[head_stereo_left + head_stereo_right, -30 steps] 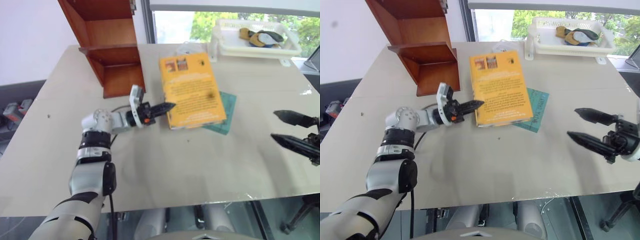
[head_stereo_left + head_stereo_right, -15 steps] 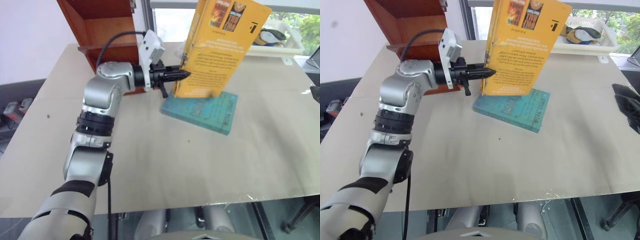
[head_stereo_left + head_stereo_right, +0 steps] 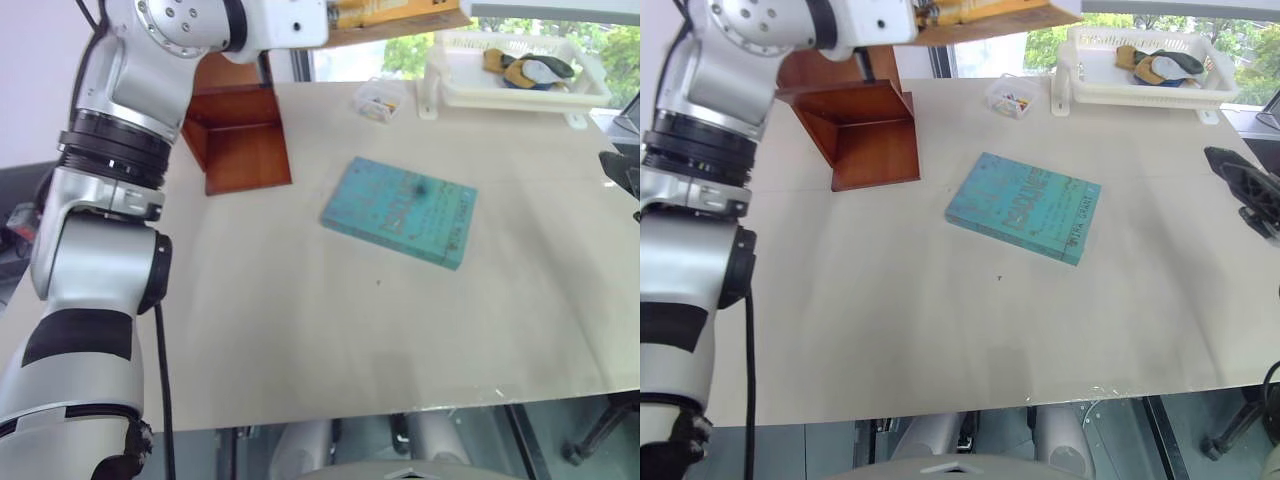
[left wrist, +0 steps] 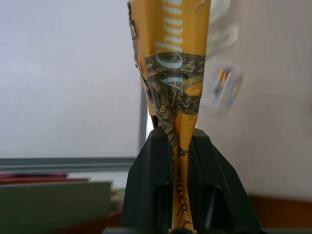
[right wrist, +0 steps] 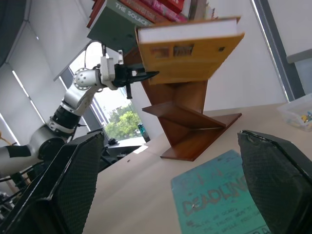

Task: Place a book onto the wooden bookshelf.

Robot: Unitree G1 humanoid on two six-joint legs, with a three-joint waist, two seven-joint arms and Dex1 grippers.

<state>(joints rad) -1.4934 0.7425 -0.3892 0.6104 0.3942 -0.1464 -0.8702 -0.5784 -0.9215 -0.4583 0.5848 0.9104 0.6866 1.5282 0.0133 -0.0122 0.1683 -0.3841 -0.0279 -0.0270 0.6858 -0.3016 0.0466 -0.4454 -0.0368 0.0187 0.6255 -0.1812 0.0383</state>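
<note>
Beige worktop (image 3: 940, 330) holds a teal book (image 3: 1025, 207). High above it, the left end effector (image 5: 139, 75) pinches the yellow book (image 5: 190, 48) flat, beside the wooden bookshelf (image 3: 865, 125). Carrying step. Next, slide it onto a shelf. Right end effector (image 5: 170, 195) is wide and holds nothing.
</note>
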